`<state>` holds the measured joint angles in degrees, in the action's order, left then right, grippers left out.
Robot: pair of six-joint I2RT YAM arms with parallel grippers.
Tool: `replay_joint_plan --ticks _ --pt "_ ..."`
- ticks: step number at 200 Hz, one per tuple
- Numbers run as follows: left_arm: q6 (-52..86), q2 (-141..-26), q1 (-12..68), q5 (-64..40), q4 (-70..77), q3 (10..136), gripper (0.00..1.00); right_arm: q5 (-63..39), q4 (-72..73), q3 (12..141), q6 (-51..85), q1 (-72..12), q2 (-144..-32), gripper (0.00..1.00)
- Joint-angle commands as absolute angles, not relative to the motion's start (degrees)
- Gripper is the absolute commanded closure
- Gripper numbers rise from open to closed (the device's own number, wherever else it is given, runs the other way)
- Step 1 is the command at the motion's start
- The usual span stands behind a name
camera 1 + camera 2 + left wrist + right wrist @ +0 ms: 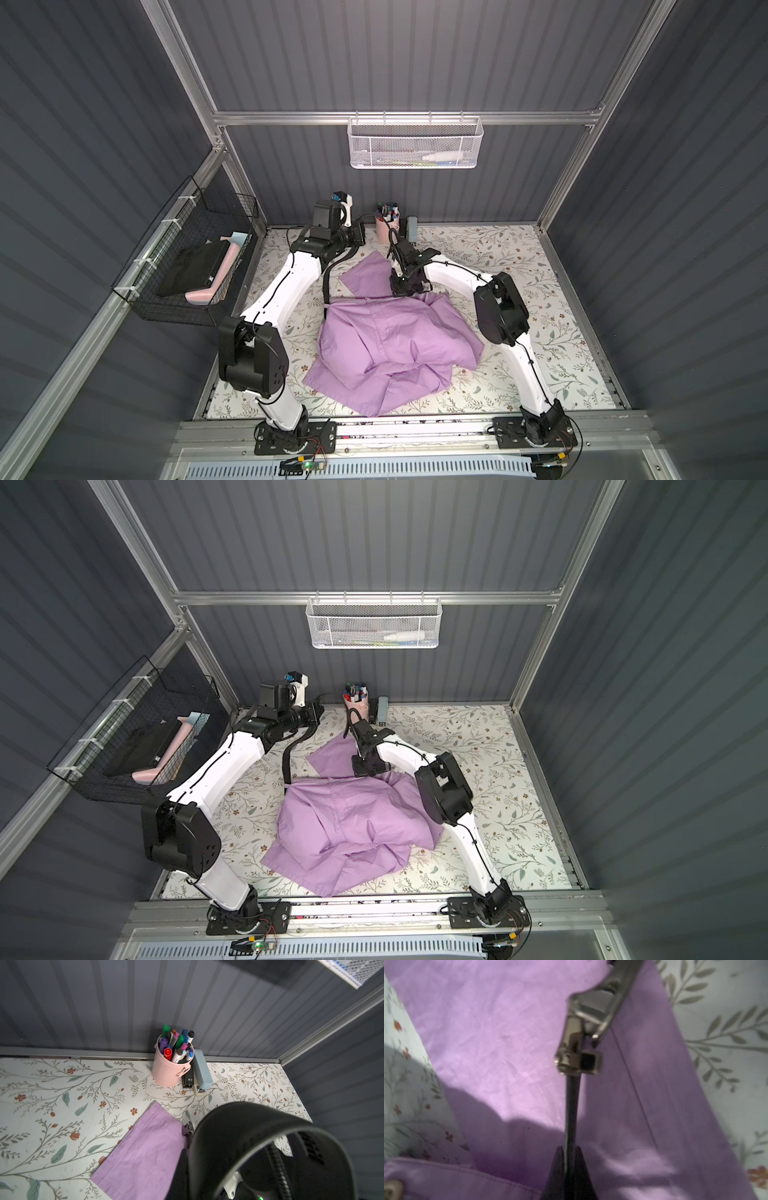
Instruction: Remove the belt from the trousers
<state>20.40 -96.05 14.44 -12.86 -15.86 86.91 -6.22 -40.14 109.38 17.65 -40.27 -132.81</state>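
Right gripper point(569, 1152) pinches narrow black strap belt point(572, 1105) just short of its metal buckle point(579, 1043), above lilac-purple cloth trousers point(386, 340). Left gripper point(358, 240), raised, is closed on the strap's other run, which hangs to the waistband.

trousers point(390, 332): thin lilac cloth, matt, softly creased
belt point(239, 1120): black strap, smooth, dull sheen, leather-like
buckle point(577, 1057): polished silver metal, glinting
table point(561, 291): smooth matt covering printed with leaves and flowers
pen pot point(168, 1072): pink painted metal, satin
stapler point(203, 1072): pale blue plastic, matt
hanging basket point(415, 141): white-coated metal mesh
walls point(374, 54): grey ribbed panels, matt
frame rail point(270, 118): brushed aluminium, pale
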Motion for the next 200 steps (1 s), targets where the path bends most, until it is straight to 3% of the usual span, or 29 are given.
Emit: replay_joint_plan --ticks 1,26,55,85,95,116,139,165,200 --pt "27.89 -94.25 10.2 -16.44 -16.0 85.42 0.9 6.69 -39.3 105.33 17.19 -40.23 -123.34 1.0" --pt "36.1 -99.04 4.56 -23.51 -16.02 86.92 0.86 16.44 -27.56 96.95 9.72 -35.98 -109.94 1.0" --pt "37.48 -105.44 2.99 -27.68 -20.8 93.41 0.7 14.47 -17.44 95.68 -0.13 -29.28 -100.65 1.0" --pt "27.44 -109.11 5.67 -29.52 -30.72 105.42 0.15 7.44 -14.37 96.89 -11.1 -28.31 -96.16 1.0" --pt "21.07 -108.79 8.11 -28.53 -34.37 108.53 0.01 4.57 -13.61 96.11 -12.89 -28.42 -95.11 1.0" --pt "15.46 -104.16 12.37 -27.66 -26.32 104.76 0.01 -2.23 -11.34 93.57 -14.84 -28.64 -92.9 1.0" --pt "19.9 -101.27 14.11 -35.71 -13.78 100.45 0.05 -6.02 -5.99 89.84 -12.4 -29.05 -90.58 1.0" --pt "11.39 -98.53 21.39 -30.98 -12.51 96.62 0.04 -7.3 -4.73 92.07 -6.46 -30.01 -90.83 1.0" --pt "18.19 -95.73 23.64 -30.77 2.41 85.46 0.05 -11.83 0.67 90.07 -3.44 -32.72 -89.71 1.0"
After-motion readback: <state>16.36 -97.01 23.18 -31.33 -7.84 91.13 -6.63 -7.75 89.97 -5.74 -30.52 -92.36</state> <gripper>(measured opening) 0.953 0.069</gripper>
